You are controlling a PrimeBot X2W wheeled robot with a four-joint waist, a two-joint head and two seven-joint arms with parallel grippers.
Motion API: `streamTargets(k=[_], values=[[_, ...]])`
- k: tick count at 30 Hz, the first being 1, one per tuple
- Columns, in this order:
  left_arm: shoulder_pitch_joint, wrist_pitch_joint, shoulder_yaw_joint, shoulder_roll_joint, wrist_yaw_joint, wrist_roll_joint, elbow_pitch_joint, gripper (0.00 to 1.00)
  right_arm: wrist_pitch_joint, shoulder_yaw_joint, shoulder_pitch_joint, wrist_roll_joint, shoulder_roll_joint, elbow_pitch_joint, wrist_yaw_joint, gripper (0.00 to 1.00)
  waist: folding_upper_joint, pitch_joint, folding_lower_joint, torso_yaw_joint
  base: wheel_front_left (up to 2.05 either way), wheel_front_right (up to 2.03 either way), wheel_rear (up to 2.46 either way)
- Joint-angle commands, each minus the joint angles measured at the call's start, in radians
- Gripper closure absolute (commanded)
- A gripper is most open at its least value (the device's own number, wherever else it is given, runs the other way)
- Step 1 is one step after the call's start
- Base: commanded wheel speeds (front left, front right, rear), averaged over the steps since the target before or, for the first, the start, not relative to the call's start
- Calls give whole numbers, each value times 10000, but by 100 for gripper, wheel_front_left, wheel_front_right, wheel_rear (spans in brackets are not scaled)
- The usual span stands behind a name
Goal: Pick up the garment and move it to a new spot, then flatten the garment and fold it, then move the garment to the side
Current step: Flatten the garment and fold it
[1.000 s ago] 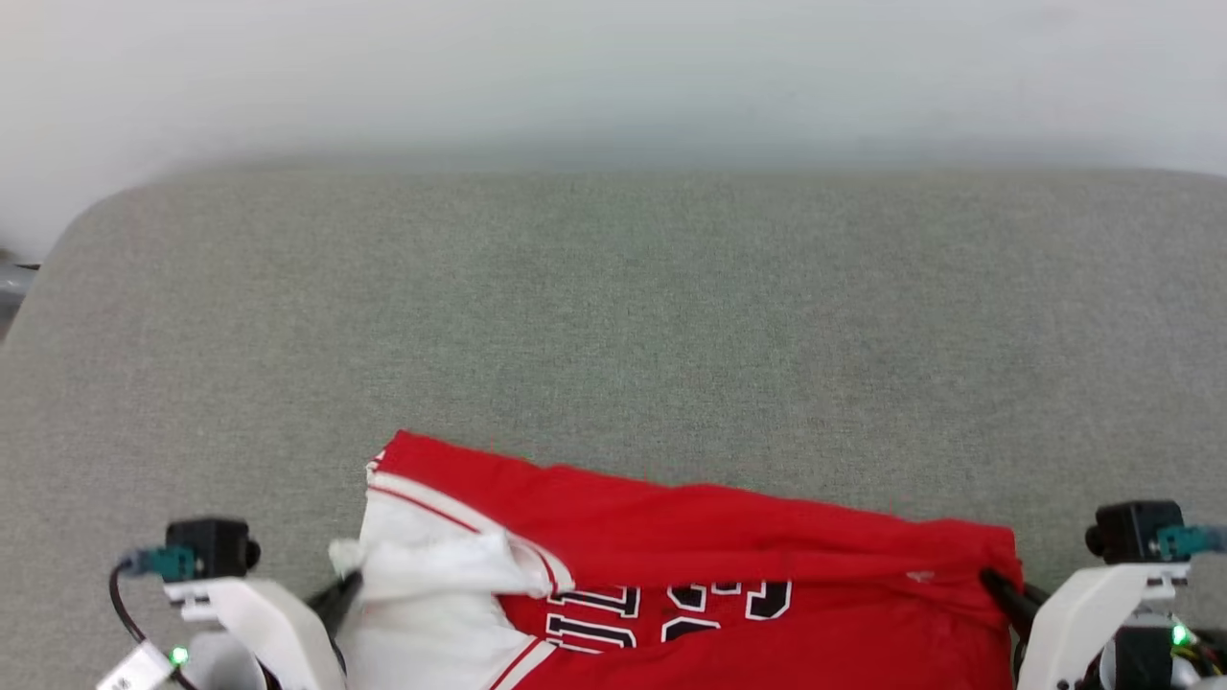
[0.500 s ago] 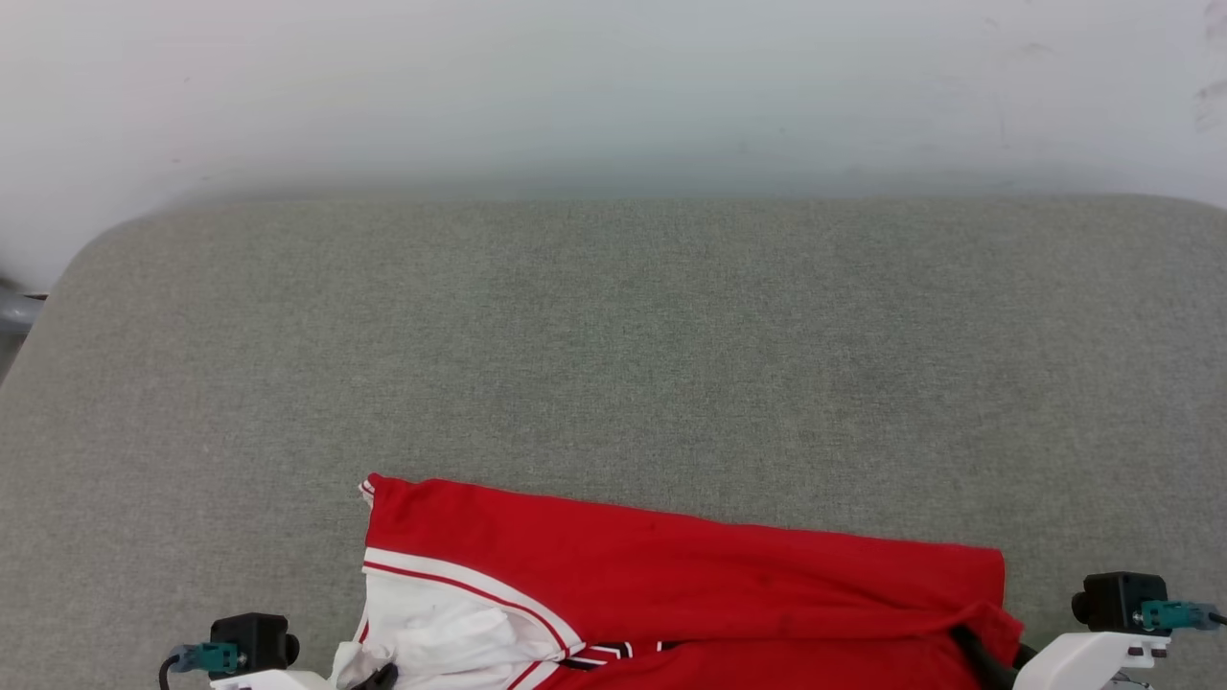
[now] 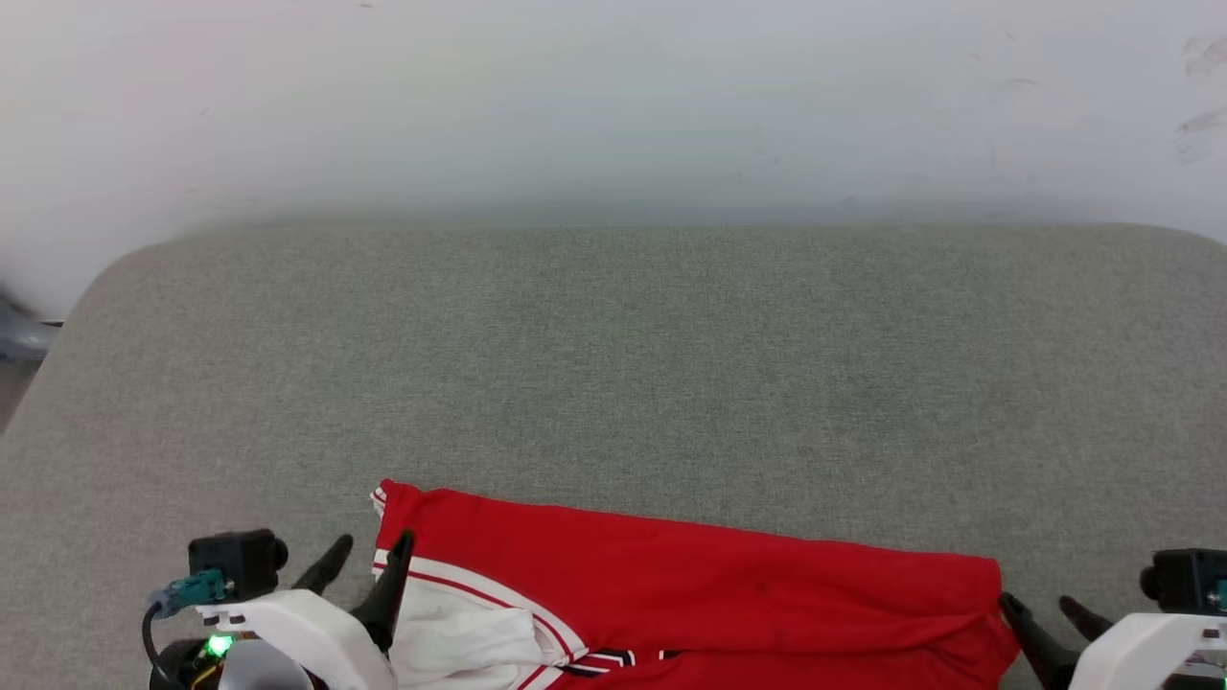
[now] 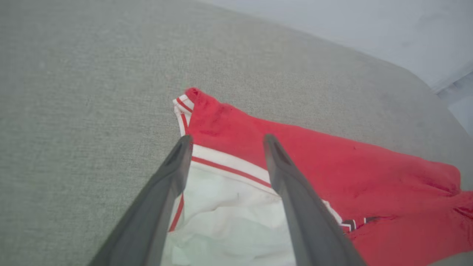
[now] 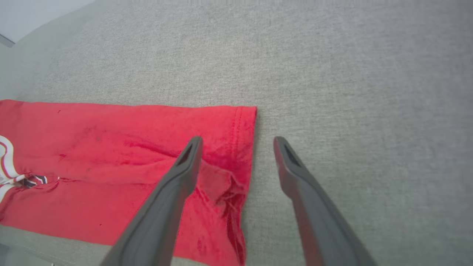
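Note:
The garment (image 3: 690,585) is a red jersey with a white sleeve and striped trim, lying folded along the near edge of the grey surface (image 3: 613,364). My left gripper (image 3: 369,556) stands open over its left end, fingers straddling the sleeve trim with nothing held. In the left wrist view the garment (image 4: 332,173) runs off to the right beyond the left gripper (image 4: 225,142). My right gripper (image 3: 1040,606) stands open at the garment's right end. The right wrist view shows the right gripper (image 5: 238,142) straddling the hem of the garment (image 5: 129,147), empty.
The grey padded surface stretches far ahead to a pale wall (image 3: 613,96). Its rounded corner (image 3: 105,278) lies at the far left. A grey object (image 3: 19,335) pokes in at the left edge.
Both grippers have let go of the garment's ends and opened. The garment has dropped flat onto the surface. The head camera has tilted, shifting the whole picture.

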Motion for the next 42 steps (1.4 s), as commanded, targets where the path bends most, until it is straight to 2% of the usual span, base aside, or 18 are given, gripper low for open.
streamTargets(k=[1, 6, 8, 14, 17, 25, 26, 27, 28, 38, 42], values=[[-196, -243, 123, -19, 63, 114, -102, 0, 193, -116, 167, -109, -85, -139, -11, 0, -1, -12, 0, 45, 0, 0, 0], [-228, -1478, 455, -173, 346, 689, -561, 0, 1450, -706, 473, -313, -130, -936, -11, 0, -1, 72, 0, 238, 0, 0, 0], [-241, -1777, 572, -257, 599, 1052, -792, 0, 1888, -731, 474, -389, -141, -1088, -11, 0, -1, 142, 0, 318, 0, 0, 0], [-43, -2083, 1030, -461, 1183, 2105, -1414, 0, 2431, -517, 162, -513, 5, -892, -11, 0, -1, 501, 0, 544, 0, 0, 0], [87, -2114, 1220, -579, 1255, 2426, -1622, 0, 2535, -369, -20, -472, 113, -525, -11, 0, -1, 666, 0, 623, 0, 0, 0], [212, -2131, 1539, -813, 1068, 2819, -1716, 0, 2953, 74, -105, -229, 383, 557, -11, 0, -1, 923, 0, 725, 0, 0, 0], [218, -2132, 1583, -839, 1053, 2850, -1708, 0, 2949, 121, -112, -186, 409, 621, -11, 15, -1, 939, 0, 723, 0, 0, 0], [236, -2132, 1629, -867, 1032, 2907, -1706, 0, 2962, 189, -141, -158, 420, 684, -9, 61, -1, 948, 0, 715, 0, 0, 0], [252, -2132, 1666, -897, 1015, 2937, -1699, 0, 2943, 242, -164, -110, 417, 731, -8, 100, -1, 951, 0, 709, 0, 0, 0], [535, -2134, 1770, -919, 1056, 3219, -1569, 0, 2562, 360, -645, -41, -69, 364, -12, 100, -1, 602, 0, 484, 0, 0, 0], [739, -2125, 1769, -883, 1083, 3176, -1546, 0, 2703, 87, -583, -42, -297, 133, -14, 100, -1, 400, 0, 351, 0, 0, 0]])
